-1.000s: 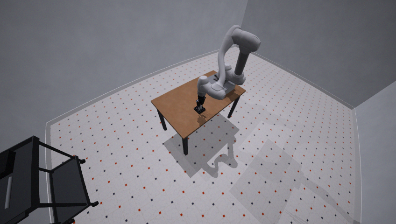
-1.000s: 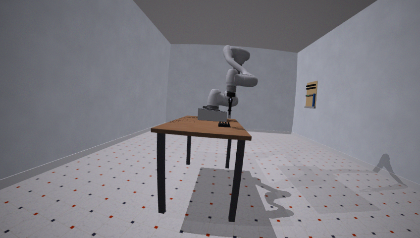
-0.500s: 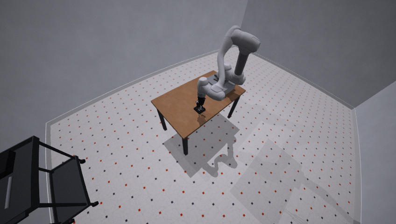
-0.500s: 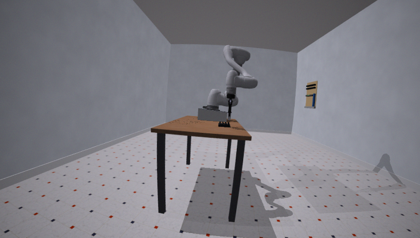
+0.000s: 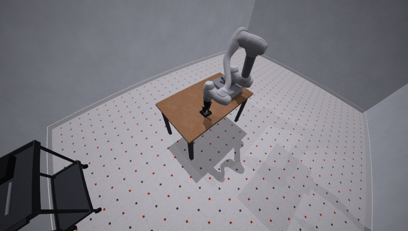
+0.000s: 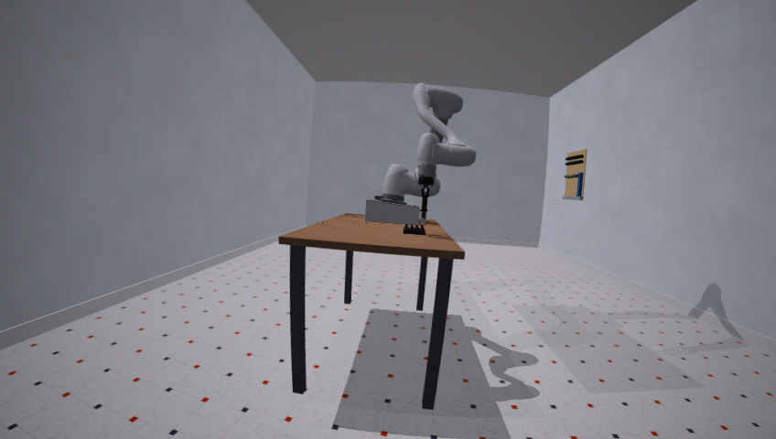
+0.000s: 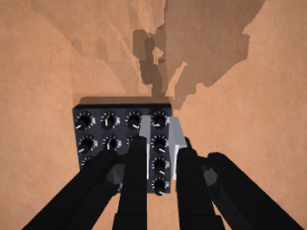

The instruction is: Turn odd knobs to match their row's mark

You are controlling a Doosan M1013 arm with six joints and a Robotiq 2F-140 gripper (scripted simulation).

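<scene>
Narrow gap, knob column right in the middle!

And here is the gripper (image 5: 205, 111) (image 6: 423, 222) (image 7: 159, 129), pointing down at the black knob box (image 5: 201, 112) (image 6: 414, 230) (image 7: 98, 132), which sits on the wooden table (image 5: 180, 106) (image 6: 348, 233) (image 7: 43, 144) below the fingers. They stand a little apart, pinching nothing, with daylight between the pale pads.

In the wrist view, the box's right-hand column shows between them. Its top knob (image 7: 158, 120) appears between the fingertips; its line runs out to the left and slightly down, while the other three in that column aim down and to the right! Whether either finger touches a knob, the view cannot tell.

Most of the box spreads out left of the fingers. Over there, the top two knobs of the far-left column point down-left. Lower down, the gripper's black linkages hide several knobs, and the printed names are too small to read.

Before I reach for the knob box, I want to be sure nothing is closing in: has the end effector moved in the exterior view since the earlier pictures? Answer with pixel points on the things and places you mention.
Yes, slightly down: the end effector (image 5: 205, 112) (image 6: 423, 221) (image 7: 159, 129) is nearer the table (image 5: 177, 109) (image 6: 348, 233) (image 7: 43, 144).
</scene>
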